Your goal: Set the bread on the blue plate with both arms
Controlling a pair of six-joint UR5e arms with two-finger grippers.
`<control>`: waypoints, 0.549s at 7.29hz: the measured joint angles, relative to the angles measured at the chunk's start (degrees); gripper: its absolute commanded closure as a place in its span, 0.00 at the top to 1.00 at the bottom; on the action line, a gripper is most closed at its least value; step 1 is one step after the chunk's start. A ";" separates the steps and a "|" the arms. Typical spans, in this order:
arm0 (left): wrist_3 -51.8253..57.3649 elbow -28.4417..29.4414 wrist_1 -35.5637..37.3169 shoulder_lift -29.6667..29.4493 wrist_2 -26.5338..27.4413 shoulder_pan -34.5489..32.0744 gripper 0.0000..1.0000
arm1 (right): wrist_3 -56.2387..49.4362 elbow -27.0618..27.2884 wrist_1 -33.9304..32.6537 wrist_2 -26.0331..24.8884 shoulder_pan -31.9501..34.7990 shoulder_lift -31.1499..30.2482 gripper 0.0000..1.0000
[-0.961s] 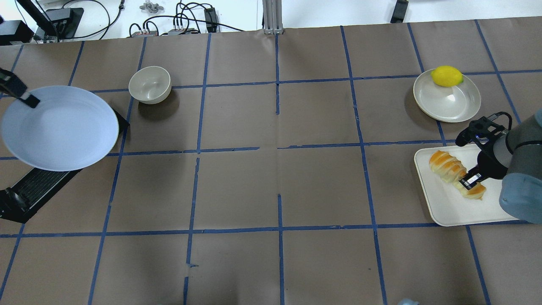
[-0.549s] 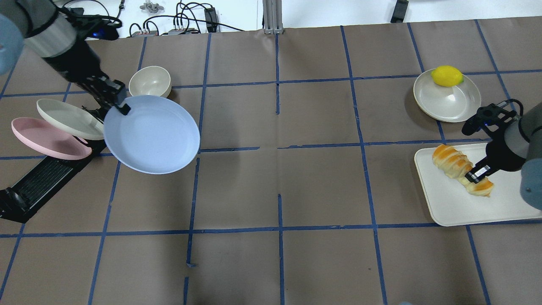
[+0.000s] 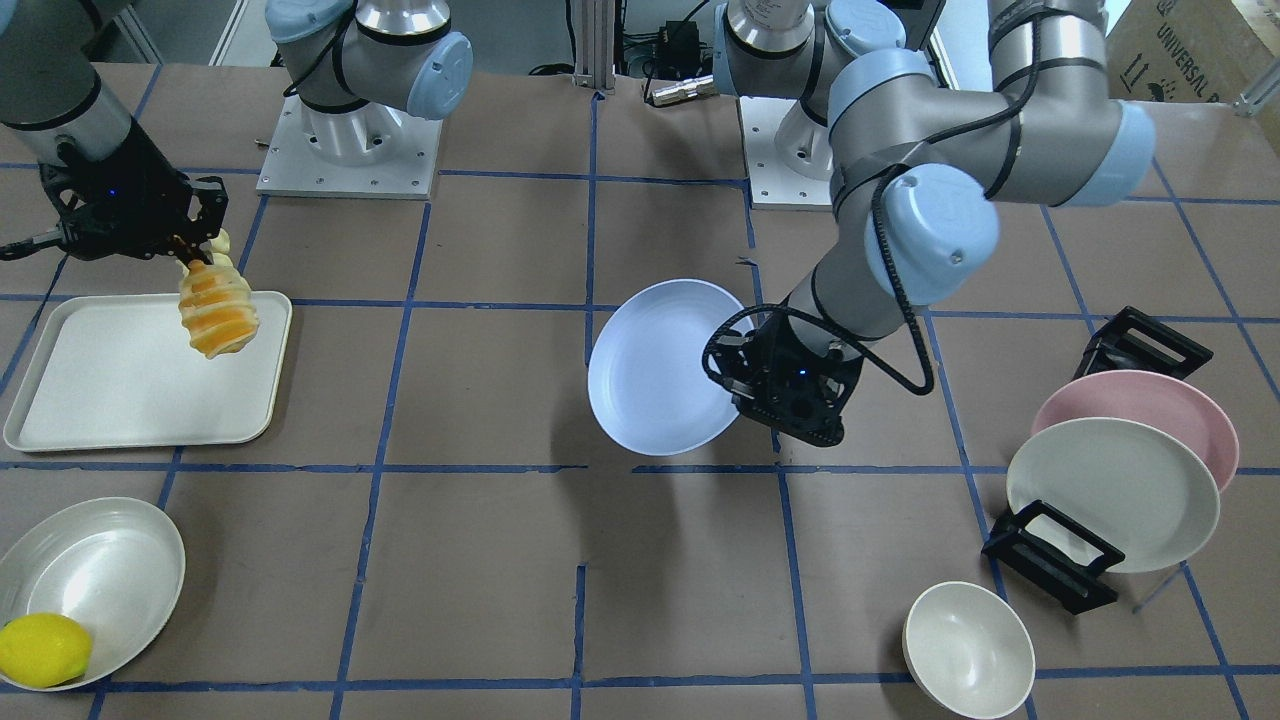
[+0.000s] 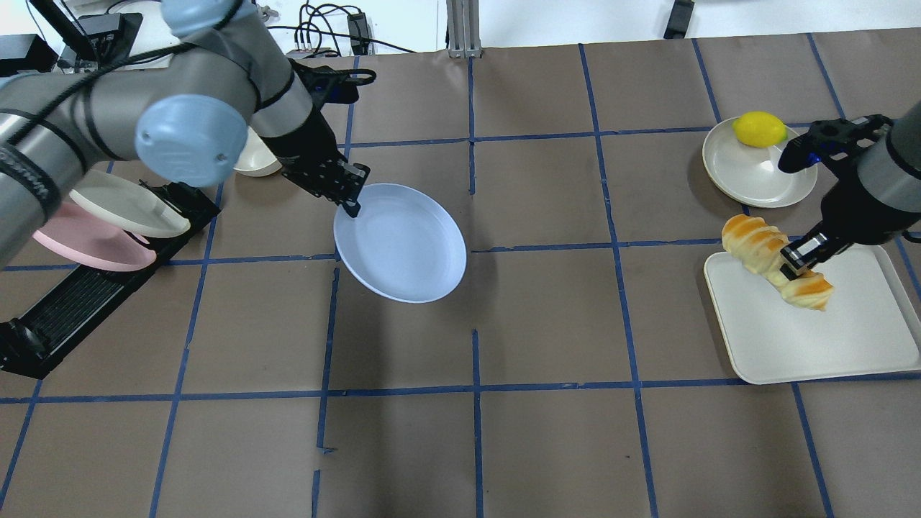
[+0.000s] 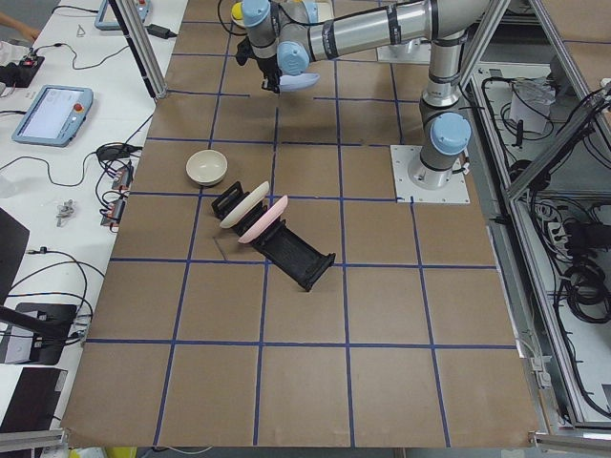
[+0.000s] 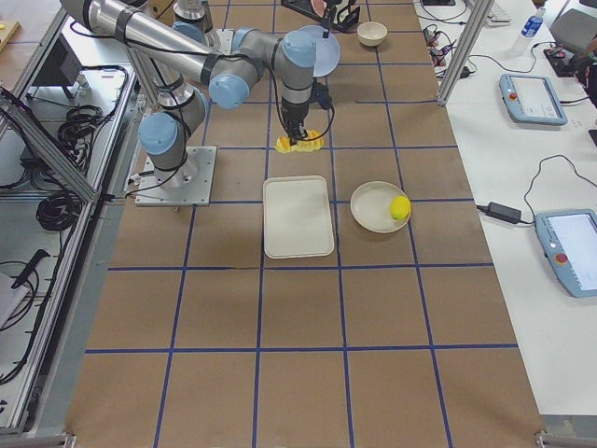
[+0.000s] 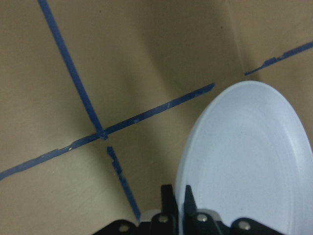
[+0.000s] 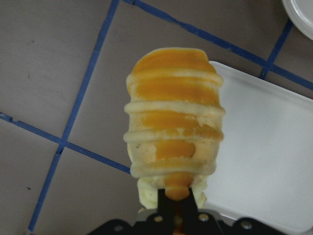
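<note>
Overhead view: high behind robot, facing forward and down, middle of worktop (image 4: pixel 547 446) in frame; left arm (image 4: pixel 187 129) enters at view's left.
Front-facing view: across worktop, steep downward look, robot bases (image 3: pixel 345 150) at top, sides mirrored.
These two share blue plate (image 4: pixel 403 244), bread (image 4: pixel 755 244), white tray (image 4: pixel 827 345), plate rack (image 4: pixel 72 316).
End views: far, elevated, looking along worktop from opposite ends; both catch plate.
Left wrist view: very close, past jaws onto plate rim.
Right wrist view: very close, bread fills centre, tray corner behind.

lemon (image 4: pixel 759 129) on white dish (image 4: pixel 763 178); white tray (image 4: pixel 791 345); bowl (image 3: pixel 968 650); pink plate (image 3: pixel 1140 395) & cream plate (image 3: pixel 1110 495) in blk rack (image 4: pixel 65 316).
</note>
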 measured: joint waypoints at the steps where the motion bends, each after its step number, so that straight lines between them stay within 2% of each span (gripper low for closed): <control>1: -3.31 -1.83 5.06 -1.64 -0.09 -1.99 0.07 | 4.96 -1.30 1.20 -0.05 3.41 0.06 0.08; 2: -4.80 -2.81 8.23 -3.04 -0.14 -3.24 0.08 | 9.72 -1.72 1.64 0.04 6.34 0.19 0.08; 4: -5.72 -3.25 10.85 -4.40 -2.14 -4.28 0.22 | 18.58 -1.65 1.43 0.31 11.89 1.15 0.07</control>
